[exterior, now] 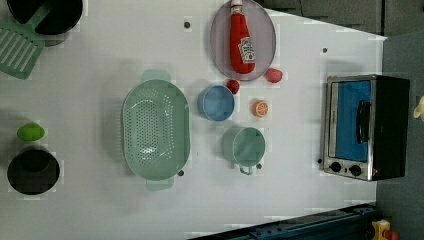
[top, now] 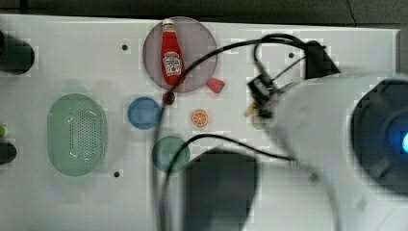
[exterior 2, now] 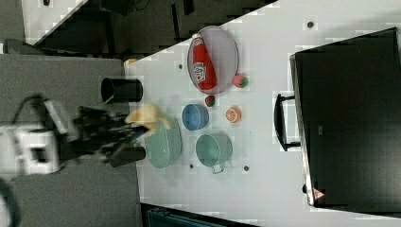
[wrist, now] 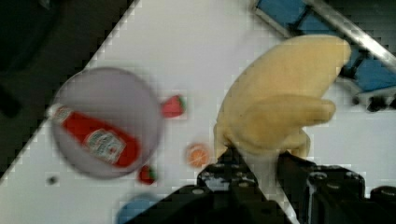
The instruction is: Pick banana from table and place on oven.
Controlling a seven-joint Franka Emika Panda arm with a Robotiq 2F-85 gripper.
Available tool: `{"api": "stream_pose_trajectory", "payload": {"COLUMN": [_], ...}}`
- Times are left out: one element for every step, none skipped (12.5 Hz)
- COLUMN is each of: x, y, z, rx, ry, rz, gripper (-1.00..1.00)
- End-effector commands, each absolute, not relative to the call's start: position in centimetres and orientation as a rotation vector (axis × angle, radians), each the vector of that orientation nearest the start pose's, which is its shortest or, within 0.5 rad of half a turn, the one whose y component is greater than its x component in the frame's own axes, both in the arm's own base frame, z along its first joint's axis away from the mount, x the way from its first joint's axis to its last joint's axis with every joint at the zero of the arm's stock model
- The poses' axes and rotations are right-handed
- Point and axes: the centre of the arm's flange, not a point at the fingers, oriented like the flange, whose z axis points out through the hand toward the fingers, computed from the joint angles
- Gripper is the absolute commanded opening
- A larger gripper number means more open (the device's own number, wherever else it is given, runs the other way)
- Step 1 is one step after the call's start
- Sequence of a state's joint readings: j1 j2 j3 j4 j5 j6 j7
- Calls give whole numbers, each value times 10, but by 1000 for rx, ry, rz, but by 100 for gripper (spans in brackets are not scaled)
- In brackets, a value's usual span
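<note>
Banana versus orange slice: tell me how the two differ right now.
The banana is pale yellow and elongated; the orange slice is round and orange. The banana is held in the tool above the table; the orange slice lies on the table. The banana looks larger in the wrist view. Both are toy fruit.

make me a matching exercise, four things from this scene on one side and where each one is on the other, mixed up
Things:
1. banana
2. ketchup bottle
3. orange slice
4. green spatula

Places:
A. lying on the round grey plate
B. resting in a black pot
C. held in the gripper, off the table
D. on the bare table between the blue bowl and the oven

Pairs: 1-C, 2-A, 3-D, 4-B
</note>
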State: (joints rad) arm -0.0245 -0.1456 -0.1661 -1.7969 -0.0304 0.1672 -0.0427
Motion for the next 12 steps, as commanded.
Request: {"api": "stream_pose_trajectory", "payload": {"x": [510,506,500,493,485,478,474,474,473,473,476,478], "y": [-225,-259,-292,-322,-346,-363,-372,-378,-382,-384,-384,-386], "z": [544,536,528,519,507,492,478,466,457,449,446,444], "rx": [-2860,-2893,-2928,-2965,-2997,-3015,-3021,-3010,-3002,-2998,-3004,-3012], "ry": [1356,1307,1268,1231,1206,1189,1180,1196,1214,1222,1222,1224], "rz": [16,-23,-73,-101,-92,-45,0,31,56,76,66,49], "gripper": [-58,-58,-58,-58,-58,-58,-58,-58,-53,-34,-11,12]}}
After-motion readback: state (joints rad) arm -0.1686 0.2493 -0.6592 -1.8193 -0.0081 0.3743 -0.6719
